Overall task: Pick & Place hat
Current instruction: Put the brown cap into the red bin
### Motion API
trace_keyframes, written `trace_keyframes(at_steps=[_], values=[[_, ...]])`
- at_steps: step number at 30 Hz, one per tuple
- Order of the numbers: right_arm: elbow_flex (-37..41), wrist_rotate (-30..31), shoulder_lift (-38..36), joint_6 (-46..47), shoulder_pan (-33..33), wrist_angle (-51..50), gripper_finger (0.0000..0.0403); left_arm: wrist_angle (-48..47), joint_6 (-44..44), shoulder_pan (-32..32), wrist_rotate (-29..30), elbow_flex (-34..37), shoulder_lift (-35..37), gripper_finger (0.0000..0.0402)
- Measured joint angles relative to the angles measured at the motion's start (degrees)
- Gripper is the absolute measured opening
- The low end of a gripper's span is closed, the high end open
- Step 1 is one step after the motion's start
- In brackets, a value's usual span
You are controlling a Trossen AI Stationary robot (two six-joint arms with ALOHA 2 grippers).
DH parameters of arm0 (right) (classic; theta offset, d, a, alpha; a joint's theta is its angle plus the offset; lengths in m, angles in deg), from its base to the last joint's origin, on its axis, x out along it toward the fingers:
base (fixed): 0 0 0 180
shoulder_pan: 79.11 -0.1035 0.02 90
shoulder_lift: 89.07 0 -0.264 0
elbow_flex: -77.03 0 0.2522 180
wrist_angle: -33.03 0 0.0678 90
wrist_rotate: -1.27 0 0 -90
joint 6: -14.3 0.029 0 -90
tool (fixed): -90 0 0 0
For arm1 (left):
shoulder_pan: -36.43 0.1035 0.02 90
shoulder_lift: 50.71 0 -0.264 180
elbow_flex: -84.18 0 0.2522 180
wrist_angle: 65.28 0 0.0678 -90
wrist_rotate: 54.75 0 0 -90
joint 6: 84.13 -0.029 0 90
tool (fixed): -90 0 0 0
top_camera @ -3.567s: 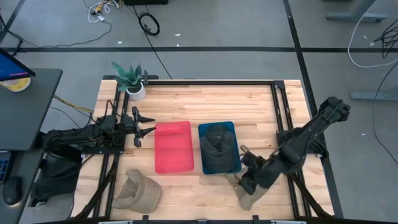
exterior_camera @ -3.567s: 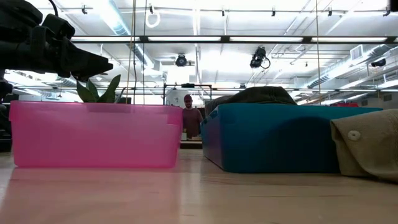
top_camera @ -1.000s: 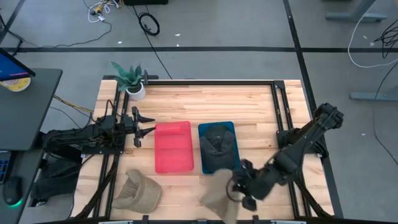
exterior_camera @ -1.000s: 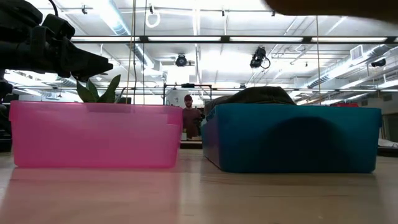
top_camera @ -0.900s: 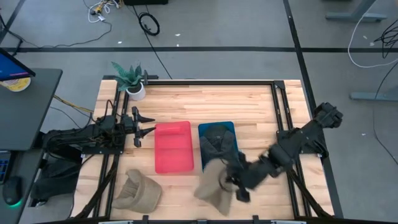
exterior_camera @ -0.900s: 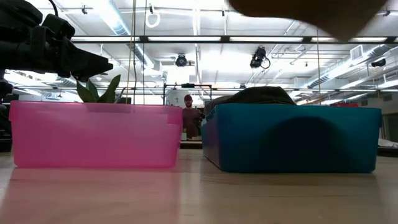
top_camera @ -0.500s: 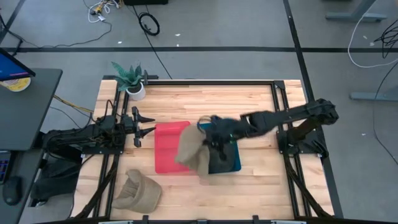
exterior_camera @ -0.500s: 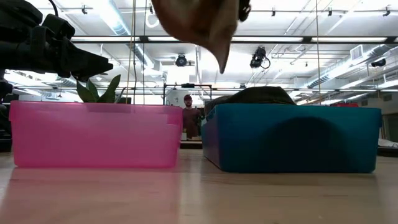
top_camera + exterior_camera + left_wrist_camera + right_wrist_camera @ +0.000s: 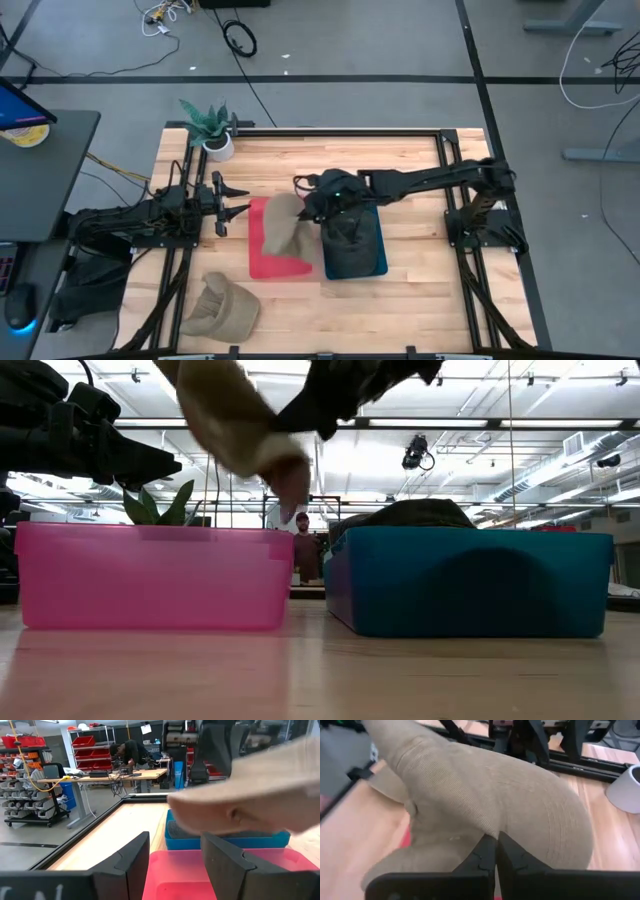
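A tan hat (image 9: 282,228) hangs in the air over the pink bin (image 9: 262,262), with my right gripper (image 9: 312,205) shut on it. The low view shows the hat (image 9: 235,420) well above the pink bin's rim (image 9: 150,530). The blue bin (image 9: 352,262) beside it holds a dark hat (image 9: 348,228). Another tan hat (image 9: 222,308) lies on the table near the front left. My left gripper (image 9: 240,203) waits open, left of the pink bin, holding nothing. My right gripper pinches the tan hat's ribbed cloth (image 9: 495,827) between its two shut fingers. The arm reaches in from the table's right. The hat hangs slack from the fingers toward the left (image 9: 270,465), lifted clear above the pink bin.
A potted plant (image 9: 210,130) stands at the far left corner. Black frame rails (image 9: 340,130) run along the far edge and both sides. A person (image 9: 303,545) stands in the room beyond the table. Bare wood (image 9: 420,310) shows at the near right.
My right gripper has swung from the table's near right side toward the far left, passing over the blue bin. It has carried the tan hat clear of the table. The hat now hangs over the pink bin. The fingers have closed.
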State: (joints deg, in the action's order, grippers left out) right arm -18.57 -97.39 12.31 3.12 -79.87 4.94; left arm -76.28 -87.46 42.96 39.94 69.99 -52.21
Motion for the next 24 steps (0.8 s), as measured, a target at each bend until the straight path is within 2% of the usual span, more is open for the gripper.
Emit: trace_keyframes(at_steps=[9,22,24], values=[[-7.0,0.1,8.2,-7.9,0.7,0.3,0.0000,0.0,0.0,0.0,0.0,0.0,0.0,0.0181],[-8.2,0.3,13.7,-7.1,0.9,-1.8,0.0000,0.0,0.0,0.0,0.0,0.0,0.0,0.0181],[-8.2,1.8,13.7,-6.9,0.9,-2.1,0.0000,0.0,0.0,0.0,0.0,0.0,0.0,0.0181]])
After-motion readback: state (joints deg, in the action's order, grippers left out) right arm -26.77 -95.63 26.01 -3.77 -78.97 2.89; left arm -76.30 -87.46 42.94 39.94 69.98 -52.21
